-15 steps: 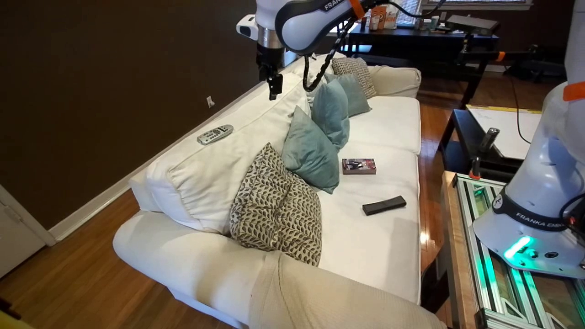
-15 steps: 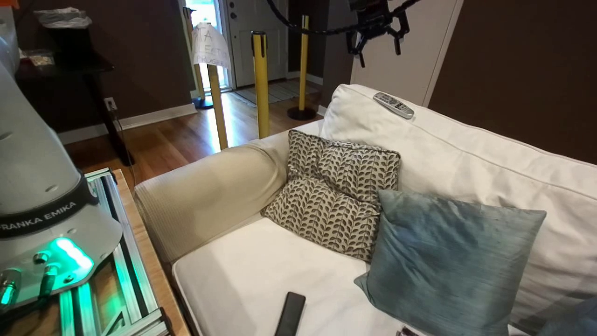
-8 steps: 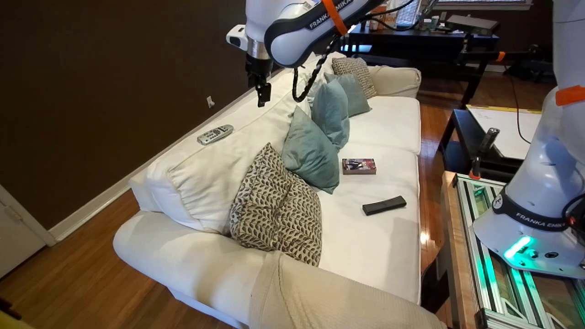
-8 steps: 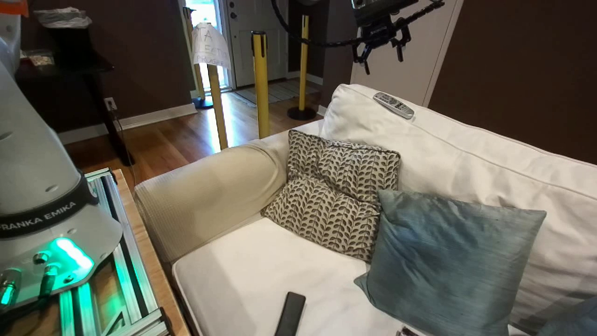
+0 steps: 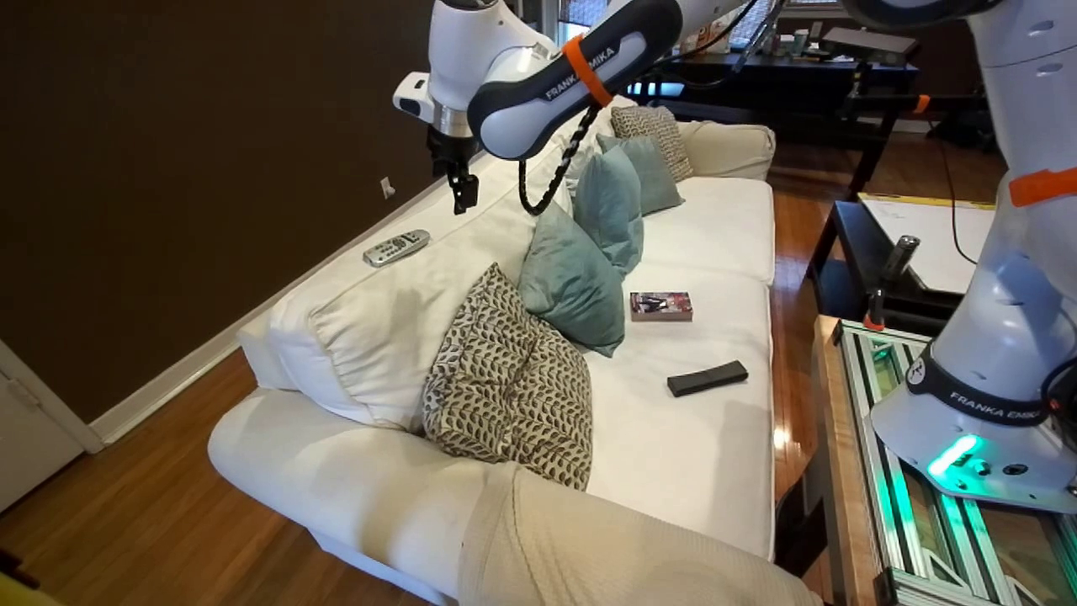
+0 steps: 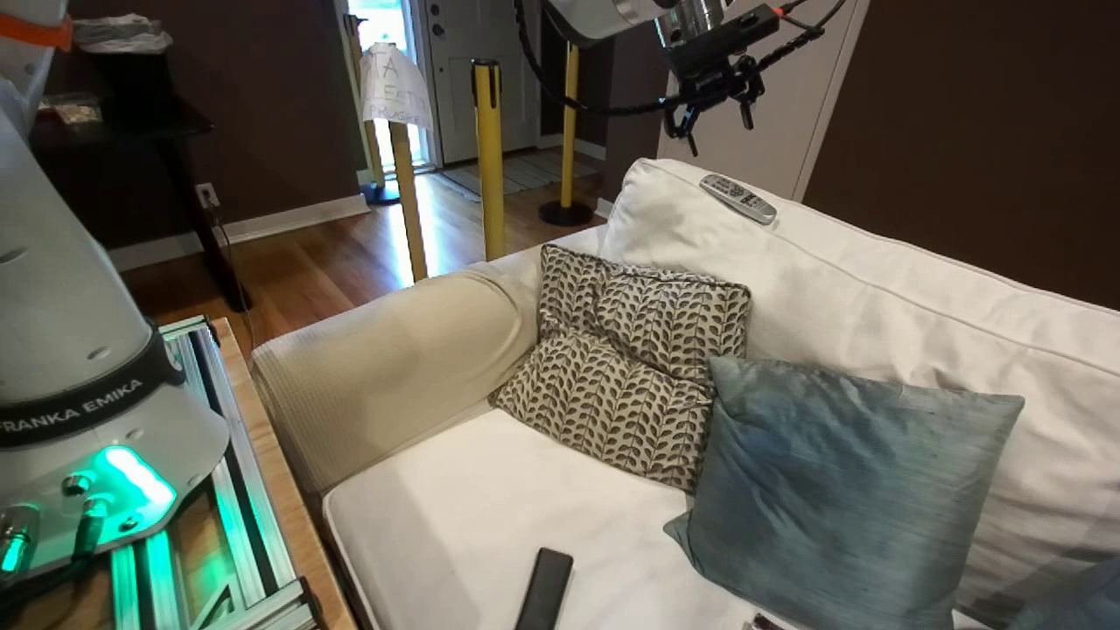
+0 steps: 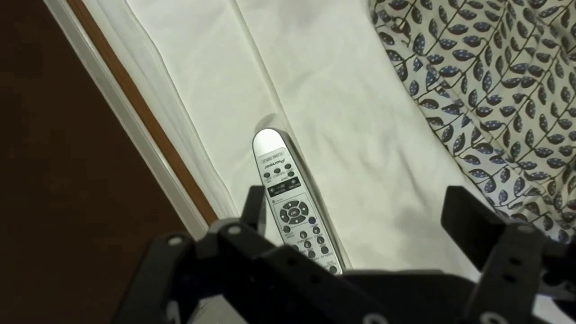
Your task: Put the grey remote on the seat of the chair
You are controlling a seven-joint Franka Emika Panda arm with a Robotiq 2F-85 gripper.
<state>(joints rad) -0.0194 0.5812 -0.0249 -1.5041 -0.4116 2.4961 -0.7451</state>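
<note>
The grey remote (image 5: 396, 248) lies on top of the white chair's backrest cushion; it also shows in an exterior view (image 6: 739, 199) and in the wrist view (image 7: 291, 198). My gripper (image 5: 464, 204) is open and empty, above the backrest and apart from the remote; it also shows in an exterior view (image 6: 721, 137). In the wrist view the remote lies between the fingers of my gripper (image 7: 355, 202), nearer the left one, and its lower end is hidden behind the gripper. The seat of the chair (image 5: 665, 454) is the flat white cushion below, also in an exterior view (image 6: 446, 507).
A black remote (image 5: 708, 379) and a small booklet or box (image 5: 661, 306) lie on the seat. A leaf-patterned pillow (image 5: 513, 387) and teal pillows (image 5: 576, 282) lean on the backrest. A dark wall (image 5: 252, 126) stands behind the chair.
My gripper has moved down and closer to the grey remote, leftward in an exterior view. It stays open. The remote and the other things on the chair have not moved.
</note>
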